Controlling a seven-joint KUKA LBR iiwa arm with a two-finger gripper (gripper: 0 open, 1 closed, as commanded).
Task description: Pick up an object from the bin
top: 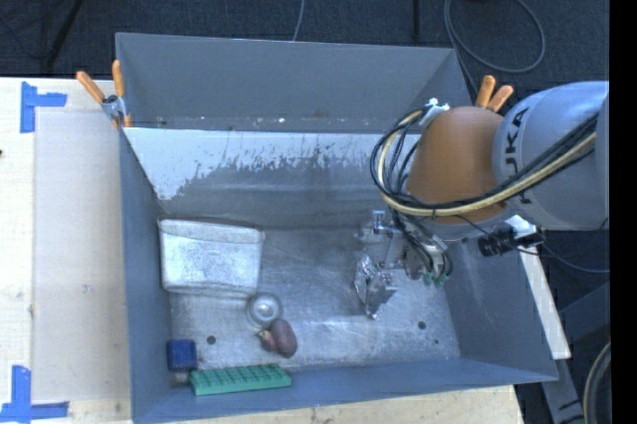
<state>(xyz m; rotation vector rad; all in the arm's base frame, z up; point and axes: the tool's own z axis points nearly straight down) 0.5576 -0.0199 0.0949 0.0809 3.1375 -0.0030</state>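
1. Hanging low over the bare floor of the grey metal bin (299, 168), right of its middle, the gripper (372, 299) points downward with nothing visibly held in it; whether it stands wide or narrow cannot be told from this angle.
2. Nearest to it, off to the left and a little toward the near wall, lies a small round silvery thing (263, 310), shiny and domed; it is round, so it shows no long axis.
3. Touching or just beside that, on its near side, lies a brownish oval thing (283, 339), smooth and rounded; its long axis appears to slant from upper left to lower right in the camera view; it stays well apart from the gripper, as does the round one.
4. A green ridged strip (242, 378) lies flat along the near wall, toothed along its upper edge like a comb; its long axis runs left to right, the right end slightly farther from the near wall.
5. A small blue block (180, 352) sits at the strip's left end, in the near left corner; it is squarish and dull.
6. A pale rectangular block (210, 256) lies flat against the left wall, speckled silver-white on top; its long axis runs left to right; it is less far from the gripper than the blue block.
7. Above the gripper, the wrist carries a rounded orange cover (453, 163) looped with black and yellow cables (390, 168); the grey arm (562, 153) reaches in from the right.
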